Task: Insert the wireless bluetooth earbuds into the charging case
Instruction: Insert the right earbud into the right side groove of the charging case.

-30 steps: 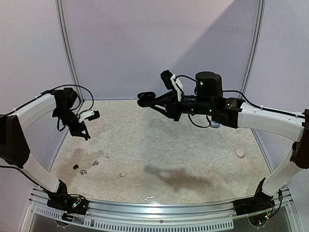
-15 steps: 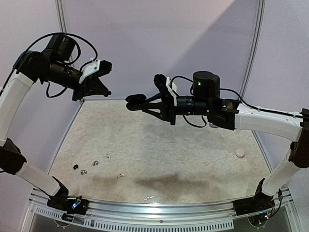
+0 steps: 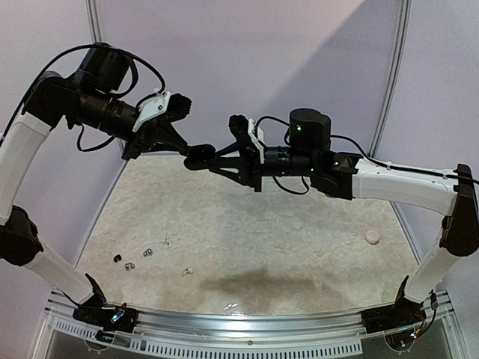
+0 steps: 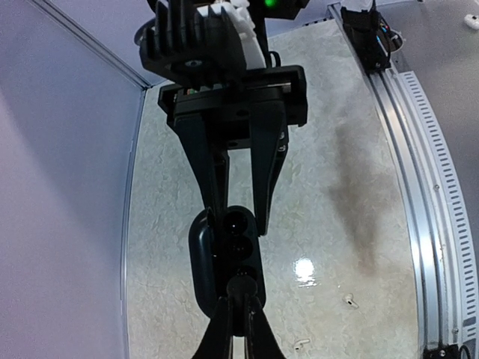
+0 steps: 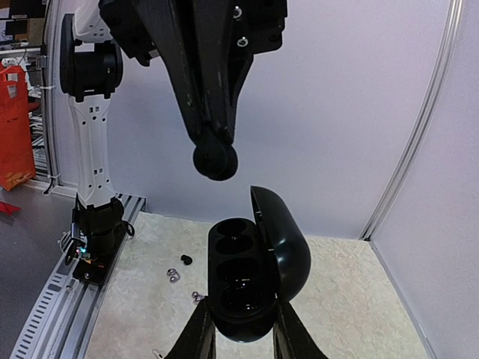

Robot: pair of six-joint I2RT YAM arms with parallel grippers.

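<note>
The table [image 3: 299, 224] is hemmed by plain pale walls [image 3: 224, 60] at the back and both sides, and by a slotted metal rail [image 3: 247, 323] along the near edge. Both arms are raised and meet in the air over its left part, midway between front and back, with free height beneath them. Near the left front lie the loose earbuds [image 3: 129, 265], one black, two silvery and two white. Well apart at the right sits a small pale disc [image 3: 372, 237]. The table top is a pale, mottled, stone-like sheet with a soft sheen. The case [image 3: 200, 157] is glossy black, an oblong with rounded ends. It has a row of round wells in its body and a domed lid swung open on one long side. The right claw [image 3: 212, 158] clamps the case's near end by its long sides, fingers only narrowly parted. The long axis runs on past the fingertips toward the left claw [image 3: 188, 152], and the wells show in both wrist views. The left claw is all but closed on a round black earbud [image 5: 215, 161], held just beyond the case's far end; the right wrist view shows a small gap between them.
</note>
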